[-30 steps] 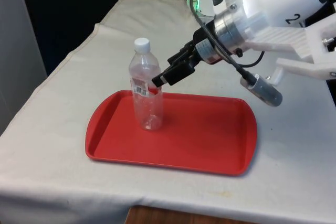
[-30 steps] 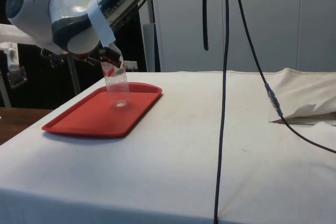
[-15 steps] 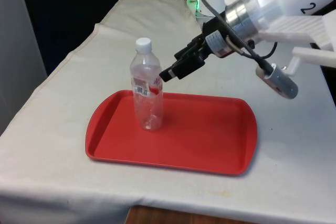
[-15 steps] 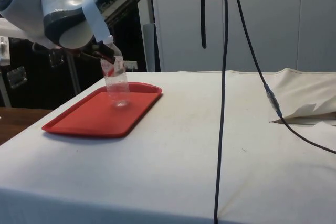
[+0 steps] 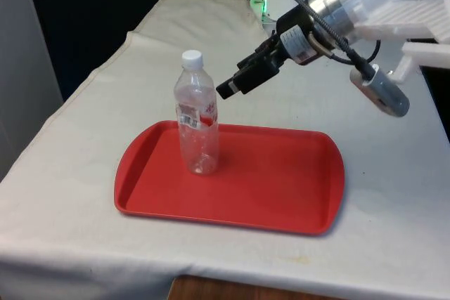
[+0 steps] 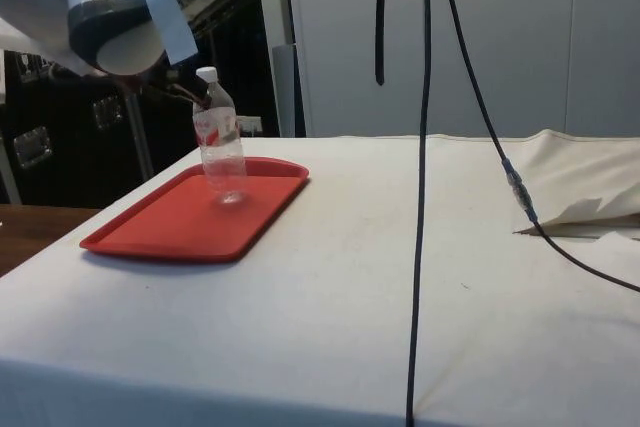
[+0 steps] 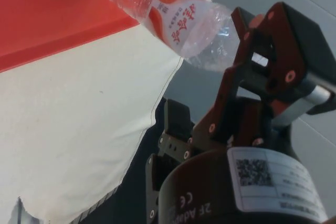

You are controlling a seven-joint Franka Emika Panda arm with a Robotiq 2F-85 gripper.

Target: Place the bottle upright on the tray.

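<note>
Table: I see the white-clothed table (image 5: 77, 173) carrying everything, and a black cable (image 6: 422, 187) hanging in the side view's foreground, well apart from the work.

Tray: the red tray (image 5: 281, 187) lies flat near the table's front edge; most of its floor towards the front view's right is bare.

Bottle: the clear plastic bottle (image 5: 196, 117) with a white cap and a red-and-white label stands upright on the tray, towards the tray's left end in the front view. It looks empty, so I judge it light and easy to knock over.

Gripper: the black gripper (image 5: 226, 90) hangs just beside the bottle's upper body, on the front view's right of it, with a gap between them. In the wrist view its fingers (image 7: 252, 51) are spread and grip nothing.

Step in hand: as I read it, the placing is done and what remains is clearing away.

How I'd do it well: I would draw the gripper straight off along its own line, away from the bottle and upward, fingers left apart, and slowly, since a brush against the shoulder could tip it.
</note>
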